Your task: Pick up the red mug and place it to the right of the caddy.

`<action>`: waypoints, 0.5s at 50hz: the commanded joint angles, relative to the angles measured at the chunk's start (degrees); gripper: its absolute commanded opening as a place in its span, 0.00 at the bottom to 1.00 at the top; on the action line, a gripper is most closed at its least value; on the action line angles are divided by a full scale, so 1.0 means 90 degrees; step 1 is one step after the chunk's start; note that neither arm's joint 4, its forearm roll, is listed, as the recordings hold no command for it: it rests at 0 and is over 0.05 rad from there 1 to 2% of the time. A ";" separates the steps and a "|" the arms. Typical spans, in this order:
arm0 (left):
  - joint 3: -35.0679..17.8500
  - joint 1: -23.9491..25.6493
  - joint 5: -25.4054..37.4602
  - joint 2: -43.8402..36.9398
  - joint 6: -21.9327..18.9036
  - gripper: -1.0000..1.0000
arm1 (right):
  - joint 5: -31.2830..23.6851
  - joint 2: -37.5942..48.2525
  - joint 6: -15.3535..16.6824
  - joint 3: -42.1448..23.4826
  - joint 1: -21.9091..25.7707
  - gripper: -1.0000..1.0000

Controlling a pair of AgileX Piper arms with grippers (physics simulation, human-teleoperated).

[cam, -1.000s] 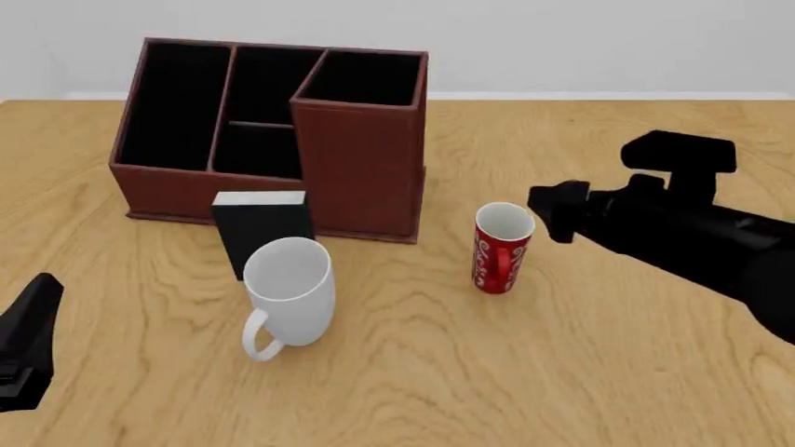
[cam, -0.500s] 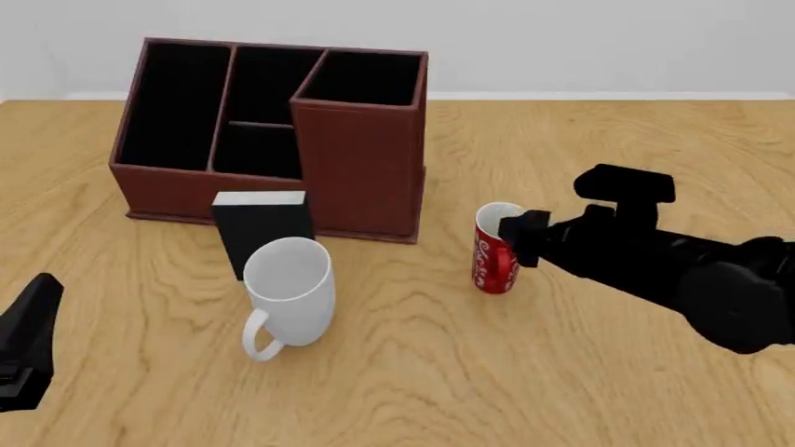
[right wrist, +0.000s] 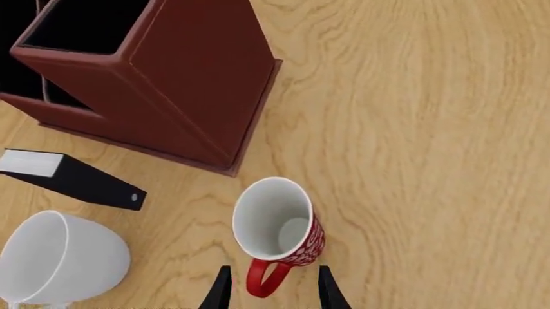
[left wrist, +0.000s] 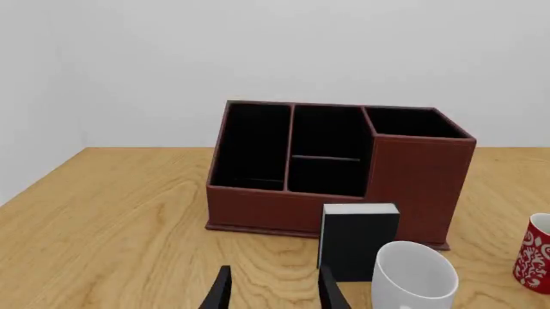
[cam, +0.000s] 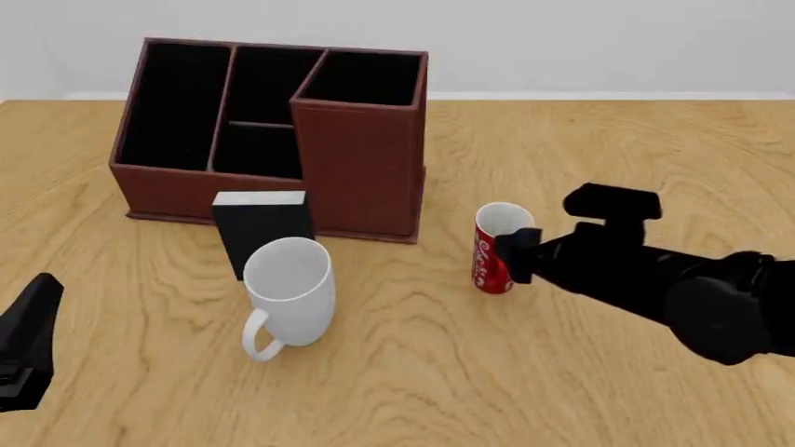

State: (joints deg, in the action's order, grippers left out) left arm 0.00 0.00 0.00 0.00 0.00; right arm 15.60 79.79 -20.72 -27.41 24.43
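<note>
Red mug (cam: 500, 248) upright at centre right of the front view, right gripper (right wrist: 268, 291) jaws open either side of its handle, caddy (cam: 279, 135) upper left, white mug (cam: 287, 291) and black box (cam: 263, 228) lower left, left gripper (left wrist: 272, 293) jaws open, empty.

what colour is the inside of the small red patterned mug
White inside the small red patterned mug, clearest in the right wrist view.

- Caddy (cam: 274, 140) sits at back left of table (cam: 597, 372).
- Small box (cam: 263, 228) stands just in front of caddy.
- Big mug (cam: 289, 291) is in front of small box, v. close.
- Red mug (cam: 494, 247) stands to right of caddy, near its front corner.
- Right gripper (cam: 516, 253) is at red mug's right side.
</note>
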 commanded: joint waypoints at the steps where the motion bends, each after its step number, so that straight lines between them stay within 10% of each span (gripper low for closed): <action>1: 0.0000 0.0000 0.0000 0.0000 0.0000 1.00 | 0.0120 0.0181 -0.0046 -0.0038 0.0169 1.00; 25: 0.0000 0.0000 0.0000 0.0000 0.0000 1.00 | 0.0326 0.0710 -0.0314 -0.0117 0.0287 1.00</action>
State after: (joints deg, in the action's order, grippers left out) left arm 0.00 0.00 0.00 0.00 0.00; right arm 17.81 84.28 -22.50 -28.16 26.46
